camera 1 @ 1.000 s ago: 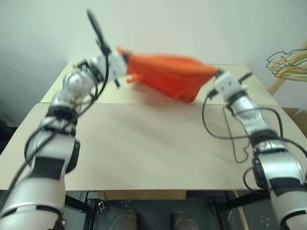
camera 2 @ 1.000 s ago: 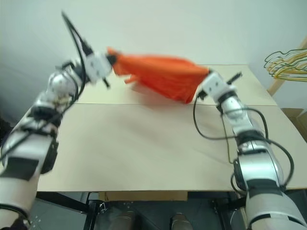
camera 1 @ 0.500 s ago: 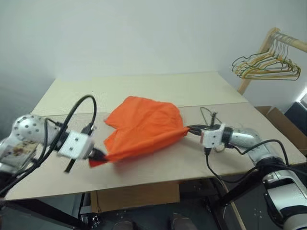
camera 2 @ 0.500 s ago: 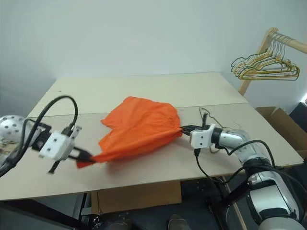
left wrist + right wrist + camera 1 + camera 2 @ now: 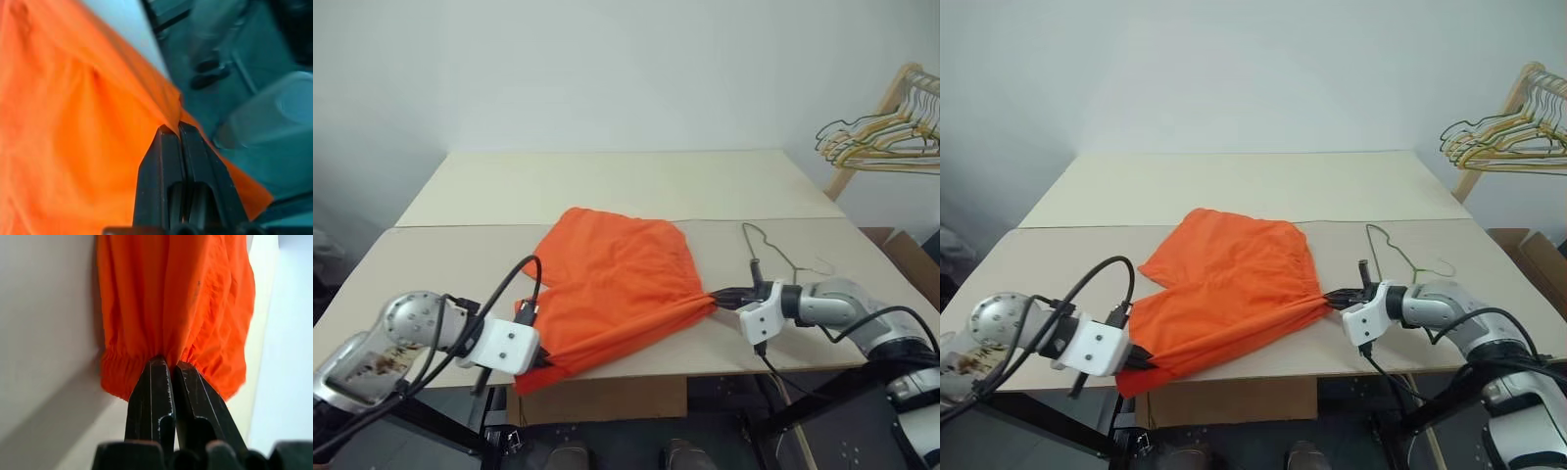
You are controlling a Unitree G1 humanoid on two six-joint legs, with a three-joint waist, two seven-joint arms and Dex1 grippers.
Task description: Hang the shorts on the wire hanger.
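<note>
The bright orange shorts (image 5: pixel 612 284) lie spread on the near half of the beige table (image 5: pixel 607 186), with one corner drooping over the front edge. My left gripper (image 5: pixel 544 360) is shut on that drooping corner at the table's front left; the left wrist view shows its fingers (image 5: pixel 166 147) pinching the fabric. My right gripper (image 5: pixel 717 295) is shut on the gathered waistband at the shorts' right side, fingers (image 5: pixel 156 382) pressed together on the cloth. The thin wire hanger (image 5: pixel 781 252) lies flat on the table just behind the right gripper.
A bunch of yellowish and pale hangers (image 5: pixel 876 137) hangs on a wooden rack at the far right. A cardboard box (image 5: pixel 913 257) stands on the floor to the right of the table. More cardboard (image 5: pixel 597 397) sits under the front edge.
The shorts, held stretched in the air a second ago, have come down flat onto the table. Both grippers sank and pulled back toward the front edge, still gripping. The camera view shifted too.
</note>
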